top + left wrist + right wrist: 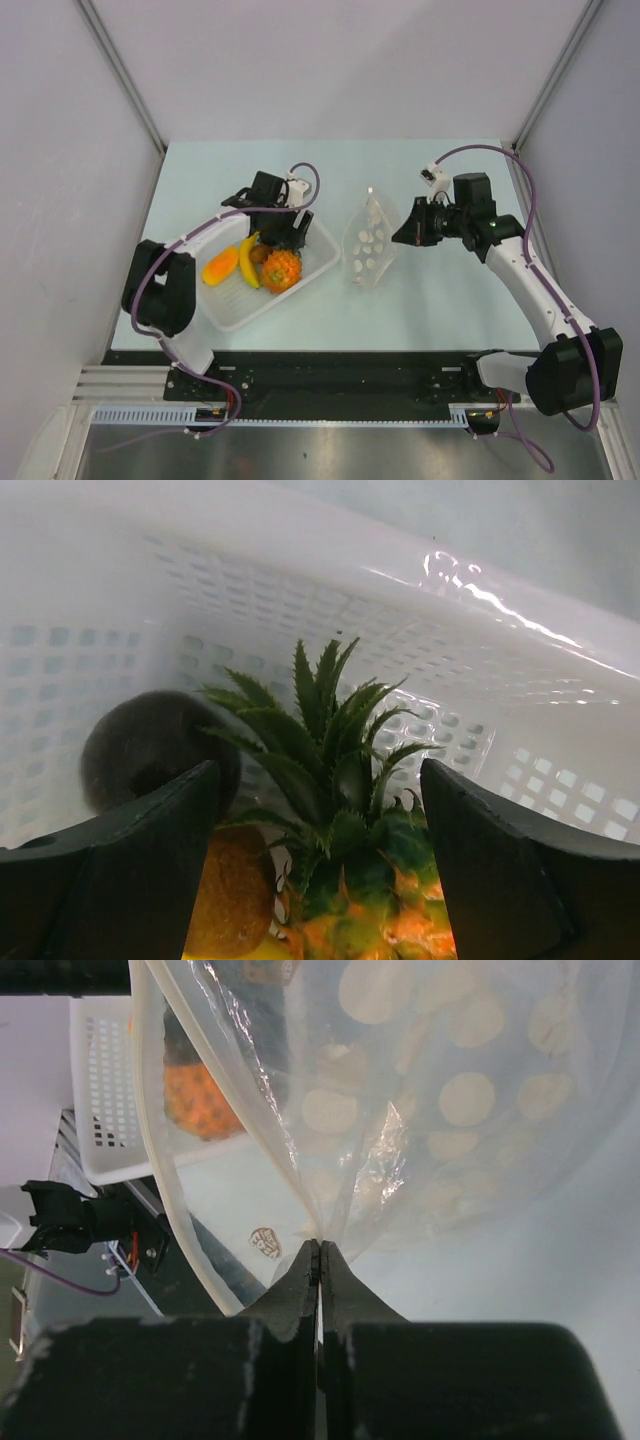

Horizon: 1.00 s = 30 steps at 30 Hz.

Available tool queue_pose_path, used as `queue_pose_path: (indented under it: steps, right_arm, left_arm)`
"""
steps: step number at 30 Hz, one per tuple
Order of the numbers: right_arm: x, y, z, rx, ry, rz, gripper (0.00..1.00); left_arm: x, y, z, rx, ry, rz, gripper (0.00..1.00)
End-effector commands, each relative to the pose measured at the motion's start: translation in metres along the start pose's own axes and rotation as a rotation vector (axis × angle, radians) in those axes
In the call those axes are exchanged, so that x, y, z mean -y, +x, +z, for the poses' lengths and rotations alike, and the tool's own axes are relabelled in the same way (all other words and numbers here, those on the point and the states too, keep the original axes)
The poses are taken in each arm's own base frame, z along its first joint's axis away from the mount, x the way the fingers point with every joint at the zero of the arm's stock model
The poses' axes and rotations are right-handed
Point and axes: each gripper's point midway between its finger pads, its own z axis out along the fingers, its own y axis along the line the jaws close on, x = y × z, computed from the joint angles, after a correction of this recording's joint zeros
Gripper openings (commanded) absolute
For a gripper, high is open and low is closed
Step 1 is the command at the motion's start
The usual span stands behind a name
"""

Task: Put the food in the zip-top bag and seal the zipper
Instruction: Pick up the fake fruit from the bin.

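Observation:
The white basket (232, 306) holds the orange pineapple (281, 270), the yellow banana (247, 260), an orange piece (220, 264) and a dark brown fruit (260, 253). My left gripper (285, 237) is open, low in the basket. In the left wrist view its jaws (320, 870) stand either side of the pineapple's green crown (320, 740), with the dark brown fruit (150, 750) to the left. The clear dotted zip-top bag (368, 245) stands up on the table. My right gripper (402, 235) is shut on the bag's plastic (320, 1245); the whitish zipper strip (160, 1160) curves at its left.
The basket wall (480, 660) rises close behind the pineapple. The basket (100, 1090) and the table's front rail (90, 1225) show beyond the bag in the right wrist view. Grey walls close in the table on three sides.

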Motion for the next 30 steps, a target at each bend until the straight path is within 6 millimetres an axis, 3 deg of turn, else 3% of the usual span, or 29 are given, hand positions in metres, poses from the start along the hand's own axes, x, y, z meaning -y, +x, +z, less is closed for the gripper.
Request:
queue_pose_path:
  steps: [1,5,8,9,11,13,15,16,24,30]
  right_arm:
    - [-0.018,-0.012,-0.005,0.024,-0.080,0.026,0.00]
    - [-0.027,-0.016,-0.011,0.024,-0.126,0.072,0.00]
    - [-0.031,-0.014,-0.014,0.012,-0.149,0.110,0.00]
    - [-0.033,-0.013,-0.015,0.010,-0.157,0.113,0.00]
    - [-0.031,-0.010,-0.014,0.002,-0.152,0.125,0.00]
    - [-0.026,-0.007,-0.012,0.001,-0.134,0.122,0.00]
    - [-0.016,-0.002,-0.008,-0.003,-0.103,0.115,0.00]
    - [-0.013,-0.001,-0.007,-0.006,-0.093,0.112,0.00]
    - [0.026,0.015,0.008,-0.049,0.031,0.103,0.00]
    - [0.040,0.023,0.017,-0.065,0.052,0.121,0.00]
  left_arm:
    - [-0.001,-0.002,0.009,-0.031,-0.019,0.000,0.86]
    - [0.006,0.009,0.015,-0.069,-0.004,0.012,0.86]
    - [0.009,0.009,0.014,-0.072,0.011,0.016,0.74]
    - [0.009,0.008,0.013,-0.073,0.014,0.018,0.62]
    - [0.014,-0.003,0.003,-0.051,0.038,0.020,0.50]
    - [0.020,-0.014,-0.008,-0.016,0.067,0.019,0.21]
    - [0.025,-0.035,-0.031,0.053,0.076,0.019,0.03]
    - [0.028,-0.043,-0.041,0.080,0.084,0.021,0.00]
    - [0.065,-0.123,-0.146,0.417,0.194,0.075,0.00]
    - [0.132,-0.170,-0.226,0.668,0.430,0.124,0.00]
